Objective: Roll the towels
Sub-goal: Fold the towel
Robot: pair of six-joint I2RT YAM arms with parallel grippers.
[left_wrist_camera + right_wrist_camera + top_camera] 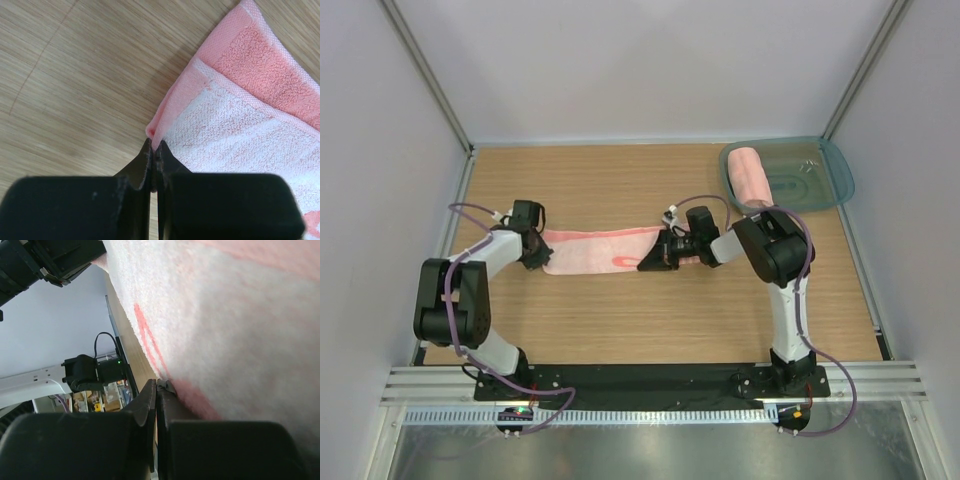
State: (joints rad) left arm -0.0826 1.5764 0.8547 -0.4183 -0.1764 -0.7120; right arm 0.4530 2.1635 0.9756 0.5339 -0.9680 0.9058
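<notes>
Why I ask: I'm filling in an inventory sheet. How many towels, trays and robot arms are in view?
Towels: 2 (flat towel, rolled towel)
Tray: 1
Robot arms: 2 (left arm, right arm)
Total: 5

Overhead from behind; wrist close-ups sharing the towel [605, 252]

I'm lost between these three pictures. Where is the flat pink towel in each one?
Top external: flat towel lies mid-table, stretched between left gripper and right gripper.
Left wrist: flat towel on the right, corner pinched by the left gripper.
Right wrist: flat towel fills the upper right, edge pinched.
Shared landmark: the wooden table under it.
</notes>
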